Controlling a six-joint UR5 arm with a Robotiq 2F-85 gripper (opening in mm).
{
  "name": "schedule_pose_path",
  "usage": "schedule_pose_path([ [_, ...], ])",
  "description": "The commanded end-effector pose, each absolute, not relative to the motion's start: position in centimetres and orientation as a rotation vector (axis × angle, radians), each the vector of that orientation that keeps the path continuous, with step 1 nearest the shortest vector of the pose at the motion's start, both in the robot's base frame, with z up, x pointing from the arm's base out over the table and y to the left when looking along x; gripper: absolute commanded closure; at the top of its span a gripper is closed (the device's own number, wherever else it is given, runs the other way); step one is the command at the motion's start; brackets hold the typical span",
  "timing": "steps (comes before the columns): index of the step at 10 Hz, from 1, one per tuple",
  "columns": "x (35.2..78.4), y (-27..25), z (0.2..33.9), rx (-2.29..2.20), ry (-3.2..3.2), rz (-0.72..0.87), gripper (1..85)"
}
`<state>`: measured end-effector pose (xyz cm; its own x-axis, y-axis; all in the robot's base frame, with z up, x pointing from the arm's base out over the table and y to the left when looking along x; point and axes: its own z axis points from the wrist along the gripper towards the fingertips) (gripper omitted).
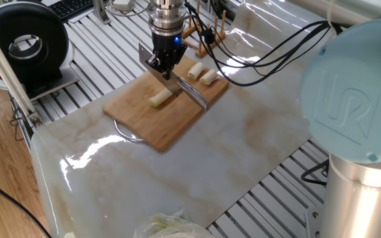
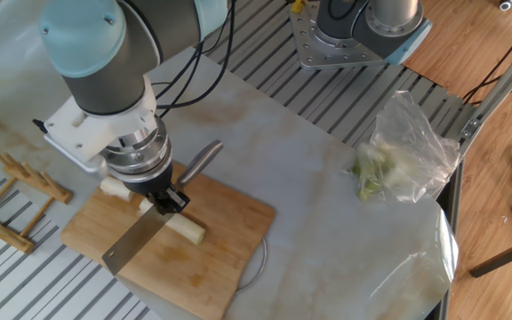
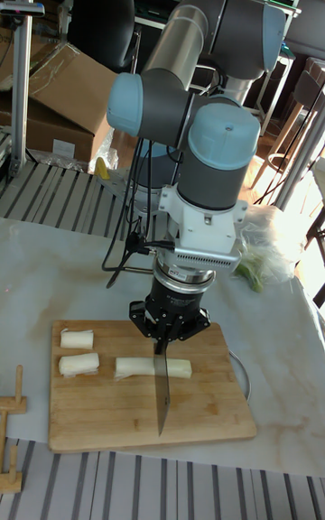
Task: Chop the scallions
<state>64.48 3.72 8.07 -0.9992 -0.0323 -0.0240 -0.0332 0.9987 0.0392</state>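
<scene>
Scallions: one long chunk [image 3: 153, 367] lies mid-board on the wooden cutting board [image 3: 208, 412] — two short chunks [image 3: 78, 351] rest near the board's end. Knife [image 3: 162, 394]: blade above the long chunk, pinched by the gripper [image 3: 162, 346] fingers. Bagged greens [image 2: 389, 164] lie well apart.

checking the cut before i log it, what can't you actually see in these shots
- Whether the knife has cut through the scallion piece: blade edge-on in the tall fixed view, and the hand covers the contact in one fixed view.
- How firmly the hand's fingers grip the knife: force doesn't show in any view.
- Contents of the plastic bag: blurred by the crumpled film in the other fixed view, cut off by the bottom edge in one fixed view.
</scene>
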Motion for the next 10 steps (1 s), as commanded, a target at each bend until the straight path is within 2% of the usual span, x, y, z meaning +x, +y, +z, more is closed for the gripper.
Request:
schedule_pose_path([
  [1, 64.76, 3.94, 7.63, -0.041, 3.109, 0.082, 84.3],
  [10, 64.75, 3.39, 7.23, -0.051, 3.111, 0.075, 84.3],
])
